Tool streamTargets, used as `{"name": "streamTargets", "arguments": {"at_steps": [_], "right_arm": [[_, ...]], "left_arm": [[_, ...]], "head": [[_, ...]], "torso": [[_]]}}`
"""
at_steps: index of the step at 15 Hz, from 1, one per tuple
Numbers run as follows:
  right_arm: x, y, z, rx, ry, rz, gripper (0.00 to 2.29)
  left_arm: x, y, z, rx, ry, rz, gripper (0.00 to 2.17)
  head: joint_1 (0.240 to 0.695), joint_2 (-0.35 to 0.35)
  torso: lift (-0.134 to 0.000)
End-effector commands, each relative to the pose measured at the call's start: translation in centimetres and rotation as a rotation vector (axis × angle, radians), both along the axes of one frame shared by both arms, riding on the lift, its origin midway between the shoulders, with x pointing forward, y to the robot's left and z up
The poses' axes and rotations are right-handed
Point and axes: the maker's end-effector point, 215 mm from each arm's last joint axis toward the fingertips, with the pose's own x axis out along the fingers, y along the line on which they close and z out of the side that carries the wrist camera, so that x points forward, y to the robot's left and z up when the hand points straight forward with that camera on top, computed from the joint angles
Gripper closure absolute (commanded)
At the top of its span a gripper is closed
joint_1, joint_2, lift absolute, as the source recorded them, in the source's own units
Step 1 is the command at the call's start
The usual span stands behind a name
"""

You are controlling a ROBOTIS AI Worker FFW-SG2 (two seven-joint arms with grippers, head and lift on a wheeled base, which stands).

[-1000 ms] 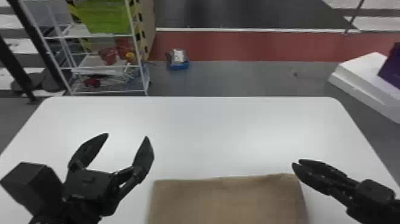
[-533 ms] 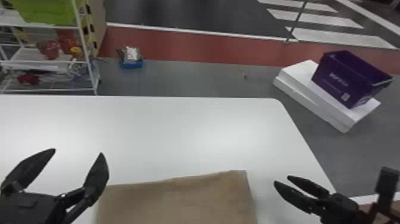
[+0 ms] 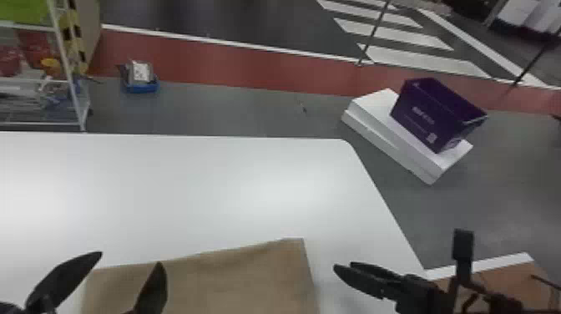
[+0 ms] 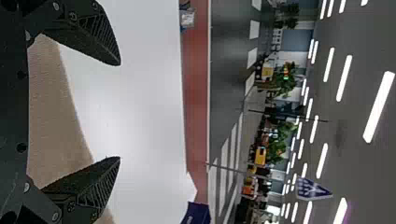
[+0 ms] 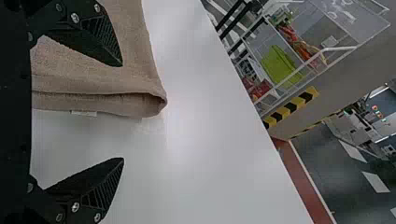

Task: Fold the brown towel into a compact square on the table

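The brown towel (image 3: 242,279) lies on the desk (image 3: 188,188); the left gripper (image 4: 119,111) and right gripper (image 5: 123,112) stand spread near opposite sides; the cloth looks light, soft and floppy; pinching all layers at a corner should hold best.

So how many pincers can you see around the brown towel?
2. The left pincer is near the brown towel's left edge; the right pincer is near its right edge. Both are open.

A white table (image 3: 188,179) carries the brown towel (image 3: 233,279), lying folded on it.
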Motion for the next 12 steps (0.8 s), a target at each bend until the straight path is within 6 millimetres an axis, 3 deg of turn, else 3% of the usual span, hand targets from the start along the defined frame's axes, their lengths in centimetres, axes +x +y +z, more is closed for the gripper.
{"name": "streamTargets", "arguments": {"at_steps": [1, 6, 8, 10, 12], "right_arm": [[-0.3, -0.4, -0.2, 0.004, 0.018, -0.010, 0.19], [-0.7, -0.2, -0.2, 0.032, 0.045, -0.005, 0.19], [-0.5, 0.3, -0.1, 0.035, 0.048, 0.004, 0.19], [-0.5, 0.6, -0.3, 0.036, 0.057, 0.008, 0.19], [-0.6, 0.7, -0.4, 0.046, 0.072, 0.007, 0.18]], "left_arm": [[-1.8, -2.3, -2.2, 0.038, 0.066, -0.051, 0.32], [-2.4, -1.1, -5.3, 0.104, 0.147, -0.027, 1.02], [-2.6, -0.5, -6.0, 0.126, 0.167, -0.017, 1.03], [-3.0, 0.0, -6.9, 0.157, 0.192, 0.011, 1.52], [-3.7, 0.1, -7.7, 0.167, 0.227, 0.009, 1.63]], "head": [[0.695, -0.350], [0.695, -0.350], [0.695, -0.350], [0.695, -0.350], [0.695, -0.350]], "torso": [[-0.124], [-0.124], [-0.124], [-0.124], [-0.124]]}}
